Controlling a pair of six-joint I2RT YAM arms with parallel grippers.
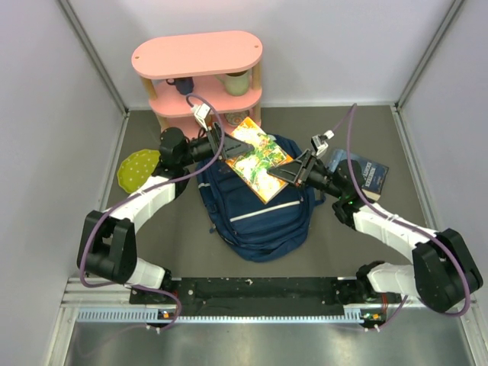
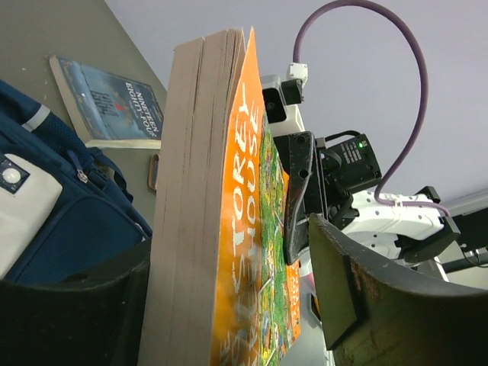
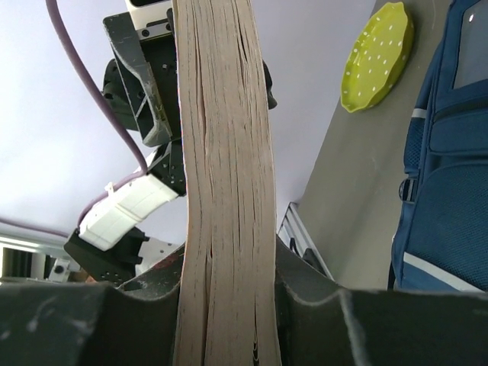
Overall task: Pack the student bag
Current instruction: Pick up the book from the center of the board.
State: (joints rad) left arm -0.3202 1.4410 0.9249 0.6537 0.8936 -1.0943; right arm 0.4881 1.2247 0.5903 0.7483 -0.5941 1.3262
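While right claw (image 1: 276, 172) pinches thick orange paperback (image 1: 255, 156), navy fabric backpack (image 1: 263, 223) sags.

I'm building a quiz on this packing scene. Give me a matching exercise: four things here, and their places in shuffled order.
1 orange book
2 dark blue book
3 green dotted dish
4 pink shelf

A on the table, right of the student bag
B at the table's back
C held over the bag
D on the table, left of the bag

Pairs: 1-C, 2-A, 3-D, 4-B

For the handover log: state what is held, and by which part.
Right pincer clamps the orange book by its right edge; left pincer straddles the opposite edge, grip unclear.
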